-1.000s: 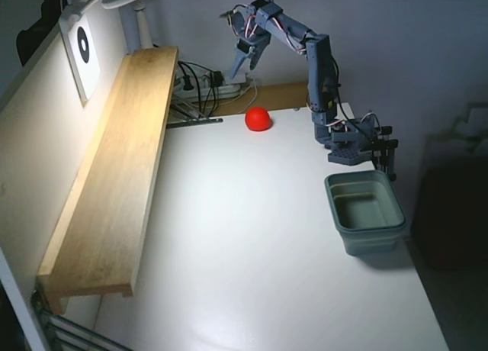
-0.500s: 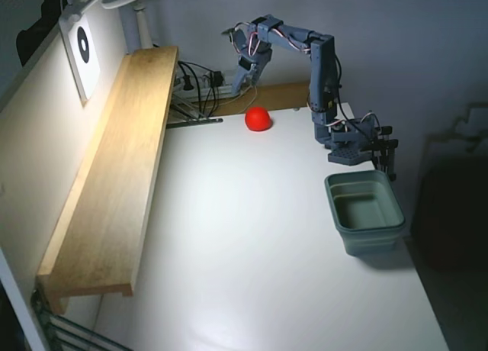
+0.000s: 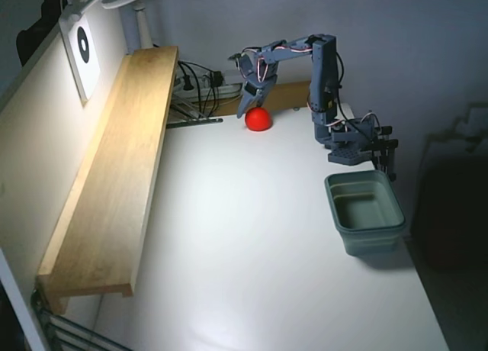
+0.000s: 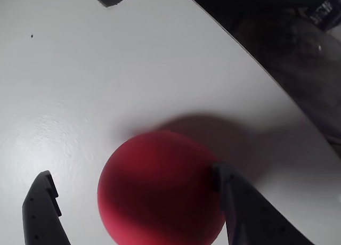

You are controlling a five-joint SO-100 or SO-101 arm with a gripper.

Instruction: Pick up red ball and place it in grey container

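The red ball (image 3: 258,119) rests on the white table near its far edge. My gripper (image 3: 251,104) hangs just above and behind it, open. In the wrist view the red ball (image 4: 160,186) fills the lower middle, lying between my two fingertips (image 4: 42,189); the right finger looks to touch its side while the left one stands apart, and my gripper (image 4: 130,184) is open around it. The grey container (image 3: 365,211) stands empty at the table's right side, in front of the arm's base.
A long wooden shelf (image 3: 122,168) runs along the left wall. Cables and a power strip (image 3: 200,84) lie behind the ball. The arm's base (image 3: 352,143) is clamped at the right edge. The table edge (image 4: 256,58) passes close behind the ball.
The arm has lowered from high above the table's far edge down to the ball, bringing the open fingers around it. The ball and the container have not moved.
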